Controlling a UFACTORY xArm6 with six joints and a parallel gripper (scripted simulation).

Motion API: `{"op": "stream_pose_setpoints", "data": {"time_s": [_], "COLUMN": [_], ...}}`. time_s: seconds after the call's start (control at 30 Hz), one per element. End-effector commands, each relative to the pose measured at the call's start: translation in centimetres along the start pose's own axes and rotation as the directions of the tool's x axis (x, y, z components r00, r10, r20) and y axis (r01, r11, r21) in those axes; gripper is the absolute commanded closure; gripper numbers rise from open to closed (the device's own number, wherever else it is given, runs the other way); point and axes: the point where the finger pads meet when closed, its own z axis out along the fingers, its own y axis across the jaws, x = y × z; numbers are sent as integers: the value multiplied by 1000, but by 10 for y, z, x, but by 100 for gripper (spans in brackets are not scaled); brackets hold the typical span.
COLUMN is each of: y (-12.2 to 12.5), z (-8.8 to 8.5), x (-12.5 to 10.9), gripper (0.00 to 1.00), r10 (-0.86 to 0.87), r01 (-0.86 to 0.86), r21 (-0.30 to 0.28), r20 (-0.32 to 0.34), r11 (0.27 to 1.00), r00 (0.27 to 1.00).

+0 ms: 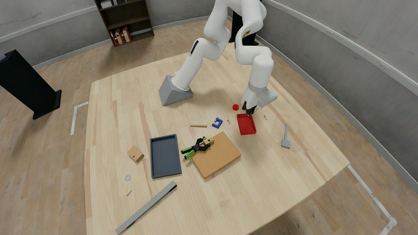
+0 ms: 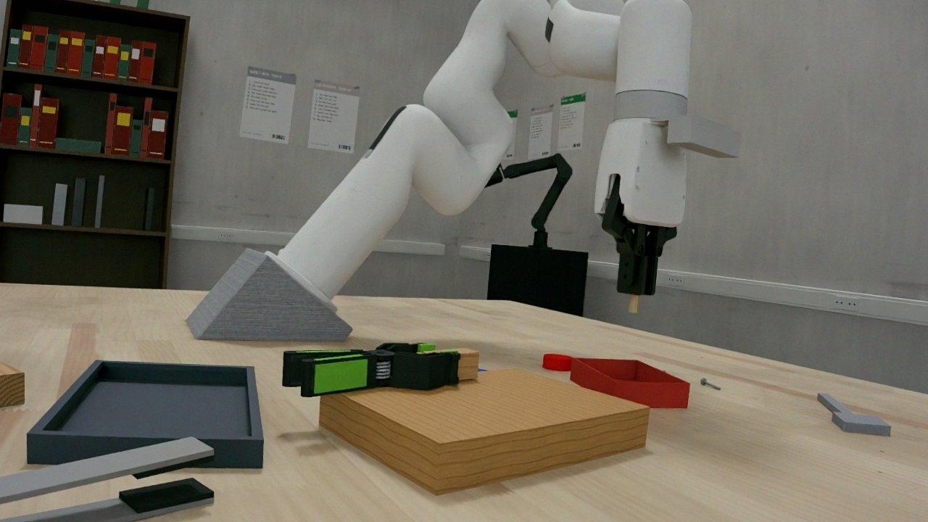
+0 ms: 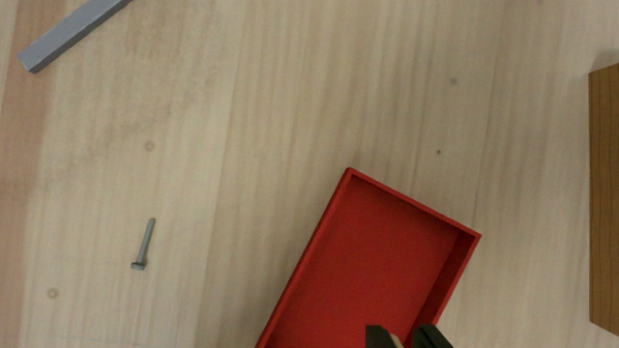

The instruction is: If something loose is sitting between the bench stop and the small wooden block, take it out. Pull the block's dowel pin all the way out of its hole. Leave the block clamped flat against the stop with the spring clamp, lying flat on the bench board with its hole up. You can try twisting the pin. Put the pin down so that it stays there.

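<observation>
My gripper [image 1: 249,114] [image 2: 634,291] [image 3: 400,340] is shut on the dowel pin [image 2: 633,303] [image 3: 397,342], held upright high above the red tray [image 1: 246,124] [image 2: 628,381] [image 3: 372,271], over its end. The small wooden block [image 1: 210,142] [image 2: 467,363] lies flat on the bench board [image 1: 217,154] [image 2: 486,415] [image 3: 604,203], hole up, with the green and black spring clamp [image 1: 194,147] [image 2: 363,371] gripping it at the board's edge. I cannot make out the stop behind the clamp.
A red cap [image 1: 235,106] [image 2: 555,361], a blue C-clamp [image 1: 217,120], a loose dowel [image 1: 198,125], screws [image 3: 143,244] [image 2: 710,384], a grey L-piece [image 1: 285,137] [image 2: 851,415] [image 3: 68,31], a grey tray [image 1: 164,155] [image 2: 148,409], a spare wooden block [image 1: 135,153], a washer [image 1: 129,178] and a grey bar [image 1: 146,207] lie on the table.
</observation>
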Motion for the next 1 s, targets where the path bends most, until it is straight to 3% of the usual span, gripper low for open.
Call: {"op": "stream_pose_setpoints", "data": {"time_s": [0.0, 0.97], "y": [-1, -1], "z": [0, 16], "x": [1, 1], "gripper": [100, 100], "r10": [-2, -1], "r01": [2, 1], "r21": [-1, 0], "r20": [-4, -3], "r11": [1000, 1000], "r00": [1000, 1000]}}
